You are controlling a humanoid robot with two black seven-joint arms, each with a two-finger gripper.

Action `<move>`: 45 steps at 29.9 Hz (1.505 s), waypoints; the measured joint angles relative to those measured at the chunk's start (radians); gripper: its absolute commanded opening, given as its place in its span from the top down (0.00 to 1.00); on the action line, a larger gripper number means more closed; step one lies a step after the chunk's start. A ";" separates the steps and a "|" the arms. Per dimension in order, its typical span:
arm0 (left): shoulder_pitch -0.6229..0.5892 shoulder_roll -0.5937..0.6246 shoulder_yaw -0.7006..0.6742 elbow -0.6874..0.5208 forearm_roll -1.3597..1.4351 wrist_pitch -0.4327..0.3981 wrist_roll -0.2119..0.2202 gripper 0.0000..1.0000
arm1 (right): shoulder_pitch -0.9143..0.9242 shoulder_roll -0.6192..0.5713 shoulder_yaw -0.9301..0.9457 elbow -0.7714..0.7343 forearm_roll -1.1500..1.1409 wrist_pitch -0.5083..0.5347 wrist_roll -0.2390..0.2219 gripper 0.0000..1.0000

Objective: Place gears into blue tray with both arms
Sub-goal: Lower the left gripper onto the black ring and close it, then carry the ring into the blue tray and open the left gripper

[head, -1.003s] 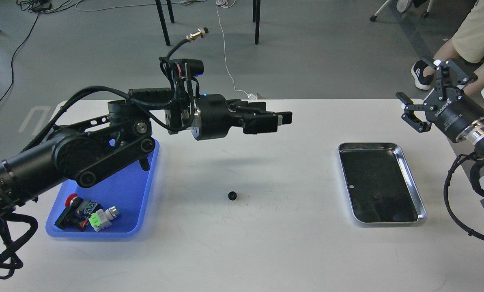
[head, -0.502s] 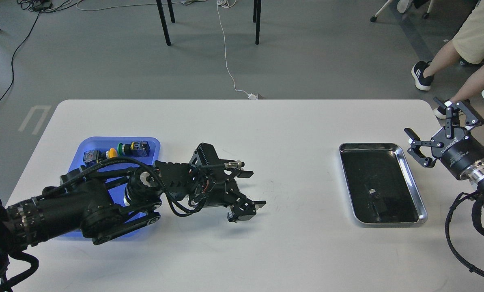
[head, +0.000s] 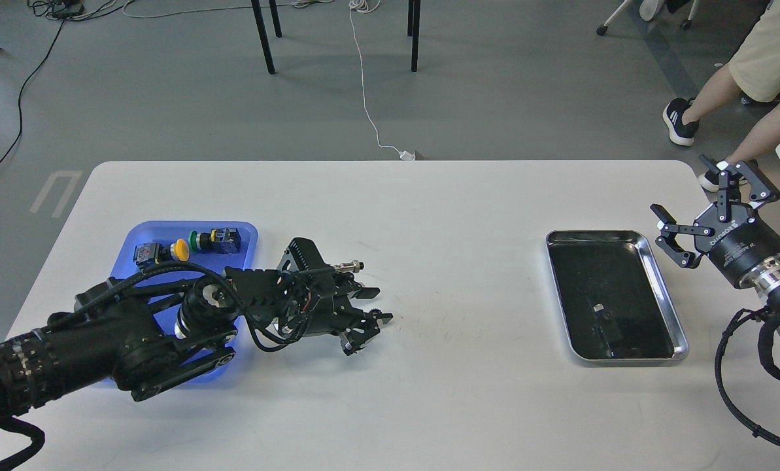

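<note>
My left arm lies low across the blue tray (head: 246, 230) and reaches onto the white table. Its gripper (head: 368, 331) is down at the table surface with its fingers apart. One small black gear (head: 377, 313) shows right at the front fingertip (head: 385, 318); I cannot tell whether it touches the finger. My right gripper (head: 682, 186) hangs open and empty above the table's right edge, beside the steel tray. Much of the blue tray is hidden under my left arm.
Colourful push-button switches (head: 197, 244) lie at the back of the blue tray. A shiny steel tray (head: 665, 294) with a dark bottom sits at the right. A person's legs (head: 723, 98) stand beyond the table's far right corner.
My left arm came down from above the table to its surface, then drew back left so its fingers sit at the gear. The right gripper sank lower and held.
</note>
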 measured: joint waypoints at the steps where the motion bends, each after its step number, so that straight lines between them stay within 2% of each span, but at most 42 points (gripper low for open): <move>1: 0.007 0.003 0.000 0.000 0.000 0.000 0.000 0.55 | 0.000 0.000 0.002 0.000 0.000 0.000 0.000 0.01; 4: 0.022 0.017 -0.002 -0.002 0.000 0.000 0.000 0.55 | 0.000 0.000 0.006 0.000 0.000 0.000 0.000 0.01; 10: 0.028 0.020 -0.010 -0.003 0.000 0.000 0.000 0.69 | 0.001 -0.001 0.010 0.002 0.000 0.000 0.000 0.01; 29: 0.028 0.004 -0.018 -0.002 0.000 0.004 0.008 0.68 | 0.002 -0.001 0.020 0.000 -0.001 0.000 0.000 0.01; 36: 0.027 0.001 -0.018 -0.001 0.000 0.005 0.003 0.87 | 0.009 -0.001 0.020 0.000 -0.002 0.000 0.000 0.01; 45: 0.025 0.024 -0.037 -0.014 0.000 0.005 -0.002 0.87 | 0.014 0.000 0.032 -0.002 -0.002 0.000 0.000 0.01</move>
